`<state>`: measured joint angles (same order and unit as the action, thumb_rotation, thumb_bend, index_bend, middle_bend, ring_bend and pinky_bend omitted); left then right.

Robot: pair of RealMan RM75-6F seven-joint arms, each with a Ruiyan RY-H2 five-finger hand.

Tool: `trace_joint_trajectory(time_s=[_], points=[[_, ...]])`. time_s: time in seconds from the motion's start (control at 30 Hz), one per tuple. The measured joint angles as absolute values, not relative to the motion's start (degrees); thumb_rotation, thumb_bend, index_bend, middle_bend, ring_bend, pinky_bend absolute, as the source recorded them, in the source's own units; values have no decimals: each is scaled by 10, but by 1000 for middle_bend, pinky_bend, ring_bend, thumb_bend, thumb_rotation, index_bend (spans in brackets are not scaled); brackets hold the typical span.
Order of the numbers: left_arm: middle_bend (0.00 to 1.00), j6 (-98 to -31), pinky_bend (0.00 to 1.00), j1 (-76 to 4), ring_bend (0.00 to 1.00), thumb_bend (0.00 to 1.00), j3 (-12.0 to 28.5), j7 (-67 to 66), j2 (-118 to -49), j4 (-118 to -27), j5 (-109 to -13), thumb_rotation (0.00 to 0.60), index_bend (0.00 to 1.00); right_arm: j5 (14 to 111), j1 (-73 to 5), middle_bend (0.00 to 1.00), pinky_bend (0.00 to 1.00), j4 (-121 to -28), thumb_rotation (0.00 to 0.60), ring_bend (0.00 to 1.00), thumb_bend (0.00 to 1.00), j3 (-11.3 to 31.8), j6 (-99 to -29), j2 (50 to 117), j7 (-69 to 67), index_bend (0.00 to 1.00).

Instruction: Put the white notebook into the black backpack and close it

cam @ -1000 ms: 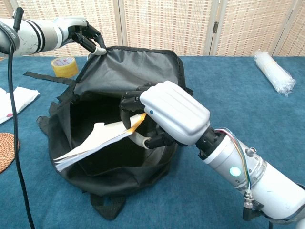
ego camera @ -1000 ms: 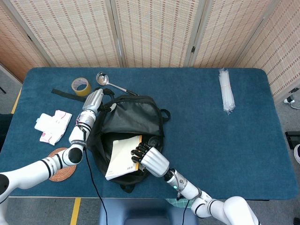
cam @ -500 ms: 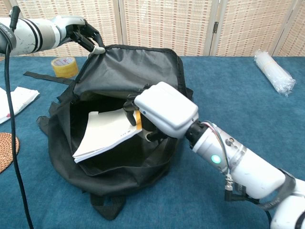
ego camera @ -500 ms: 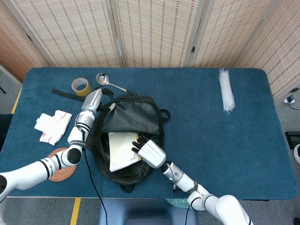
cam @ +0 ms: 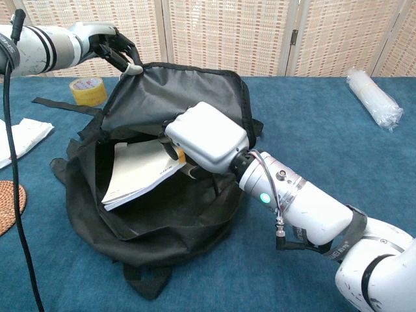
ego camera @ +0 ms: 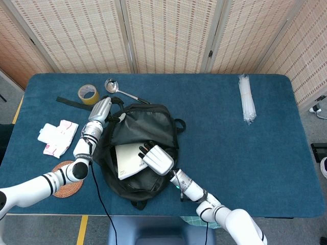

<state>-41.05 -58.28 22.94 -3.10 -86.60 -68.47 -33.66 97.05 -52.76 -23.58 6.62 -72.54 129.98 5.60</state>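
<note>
The black backpack [ego camera: 145,125] [cam: 175,91] lies open in the middle of the blue table. The white notebook [ego camera: 126,160] [cam: 136,172] sits tilted inside its mouth, most of it within the opening. My right hand [ego camera: 156,158] [cam: 205,138] grips the notebook's right edge, reaching into the bag. My left hand [ego camera: 102,109] [cam: 110,45] holds the backpack's upper flap by its rim, keeping it lifted open at the far left corner.
A roll of yellow tape [ego camera: 88,94] [cam: 88,90] and a metal ladle [ego camera: 120,89] lie behind the bag. White packets [ego camera: 57,137] and a woven coaster [ego camera: 66,178] are to the left. A bundle of clear straws [ego camera: 247,98] [cam: 374,97] lies far right.
My right hand has pushed the notebook farther into the backpack, from sticking out over the front rim to lying mostly inside. The left hand has kept hold of the flap.
</note>
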Motion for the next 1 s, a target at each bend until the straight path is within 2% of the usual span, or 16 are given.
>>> trace_joint_trajectory(time_s=[0.07, 0.2, 0.3, 0.43, 0.7, 1.0], points=[[347, -411, 40, -582, 260, 606, 229, -31, -865, -686, -337, 600, 685, 966, -529, 347, 191, -235, 600, 331, 509, 66, -719, 1300, 72, 526], [347, -413, 40, -580, 259, 606, 229, -31, -863, -687, -336, 600, 684, 957, -526, 207, 95, -239, 600, 221, 509, 65, -713, 1296, 103, 197], [347, -415, 40, -579, 259, 606, 229, -30, -863, -686, -335, 600, 682, 951, -519, 131, 59, -258, 600, 162, 497, 65, -712, 1288, 122, 41], [347, -417, 40, -577, 259, 606, 231, -27, -863, -685, -332, 600, 680, 949, -506, 87, 42, -297, 600, 127, 405, 61, -722, 1272, 136, 1], [347, -417, 39, -575, 252, 605, 230, -29, -860, -690, -331, 600, 673, 945, -475, 44, 10, -401, 600, 80, 203, 53, -741, 1219, 192, 0], [347, -412, 17, -570, 232, 603, 226, -28, -852, -702, -333, 600, 648, 947, -431, 39, 8, -512, 600, 93, 190, 32, -759, 1133, 242, 0]])
